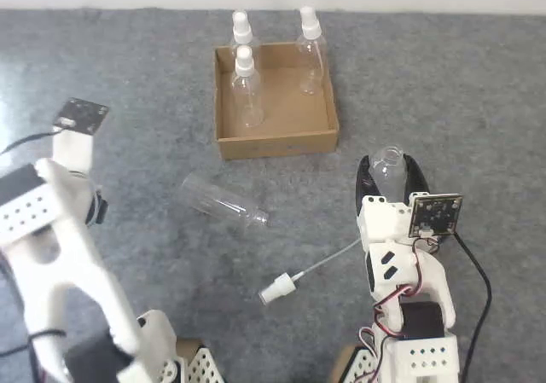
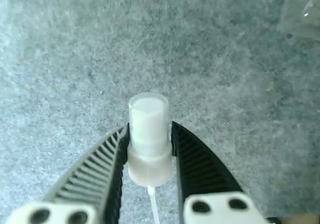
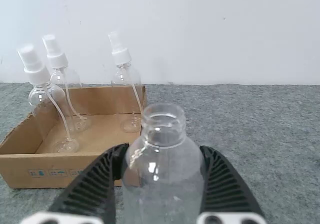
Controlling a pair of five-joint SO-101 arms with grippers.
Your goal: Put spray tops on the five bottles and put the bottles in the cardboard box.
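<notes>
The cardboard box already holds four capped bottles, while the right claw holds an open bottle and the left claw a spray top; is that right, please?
Not quite: the high view shows three capped bottles in the cardboard box, not four. The rest stands: the right claw holds an open bottle and the left claw a spray top.

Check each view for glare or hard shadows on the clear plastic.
High view: soft even light, lying bottle casts barely any shadow. Right wrist view: small bright reflections on the held bottle, no washout. Left wrist view: spray top evenly lit, its flat top bright.
</notes>
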